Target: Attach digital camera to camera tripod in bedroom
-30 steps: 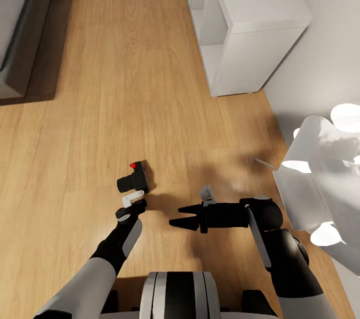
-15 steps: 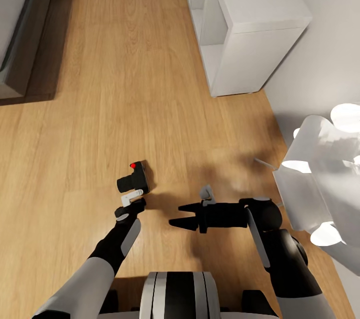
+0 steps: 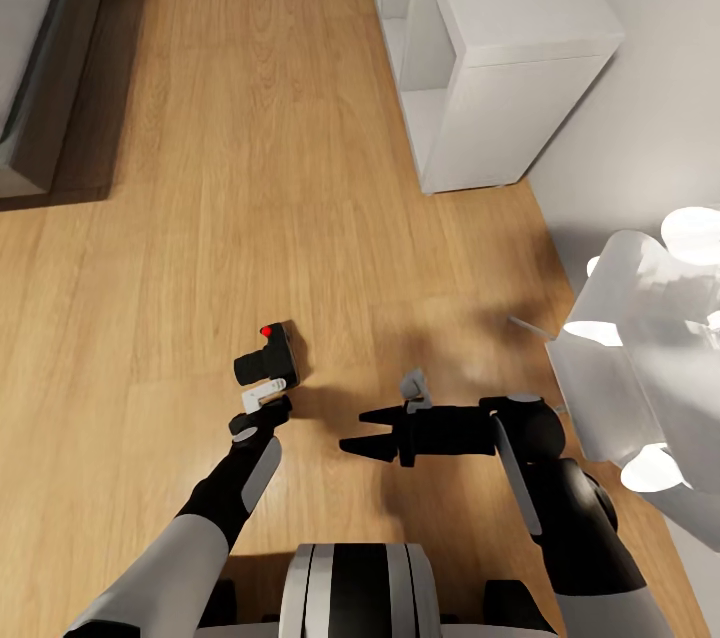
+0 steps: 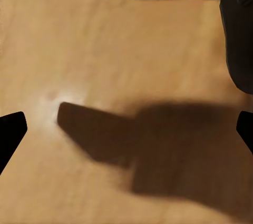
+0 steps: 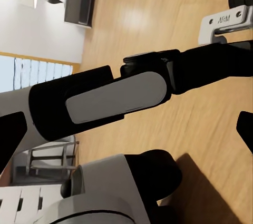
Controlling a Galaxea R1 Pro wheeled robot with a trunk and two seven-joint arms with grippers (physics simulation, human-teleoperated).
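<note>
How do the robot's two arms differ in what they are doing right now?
The left end effector points forward and down at the floor, close beside the camera; the right end effector lies level, pointing sideways across the robot's front, farther from the camera. The left one's fingers are spread wide over bare floor; the right one's black fingers are spread just as wide. Both are open and empty.

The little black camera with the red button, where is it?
In the head view the digital camera sits on the wood floor, just beyond the left gripper, left of centre.
</note>
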